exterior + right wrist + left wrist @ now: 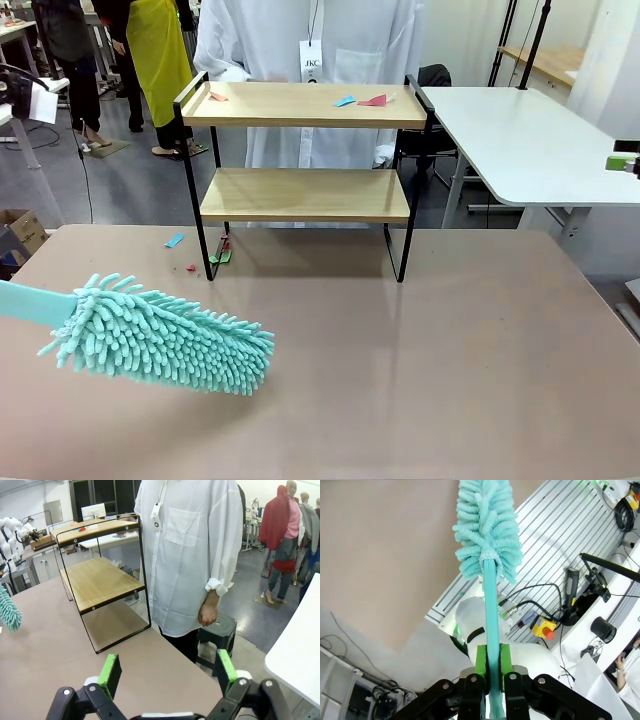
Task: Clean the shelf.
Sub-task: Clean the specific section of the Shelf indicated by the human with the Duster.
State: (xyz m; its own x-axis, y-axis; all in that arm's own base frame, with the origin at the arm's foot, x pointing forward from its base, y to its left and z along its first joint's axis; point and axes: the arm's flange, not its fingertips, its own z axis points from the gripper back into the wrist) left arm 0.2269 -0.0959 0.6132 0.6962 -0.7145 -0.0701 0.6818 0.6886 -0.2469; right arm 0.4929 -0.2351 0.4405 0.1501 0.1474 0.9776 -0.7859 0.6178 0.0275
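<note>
The shelf stands at the table's far side, two light wooden boards in a thin black frame. Red and blue paper scraps lie on its top board. A teal fluffy duster hovers low over the front left of the table, its flat handle running off the left edge. My left gripper is shut on that handle, and the duster head points away from it. My right gripper is open and holds nothing, off the table's right side, facing the shelf; a green pad shows at the right edge.
A person in a white shirt stands close behind the shelf, one hand hanging down. Small scraps lie on the brown table by the shelf's left leg. A white table stands at the back right.
</note>
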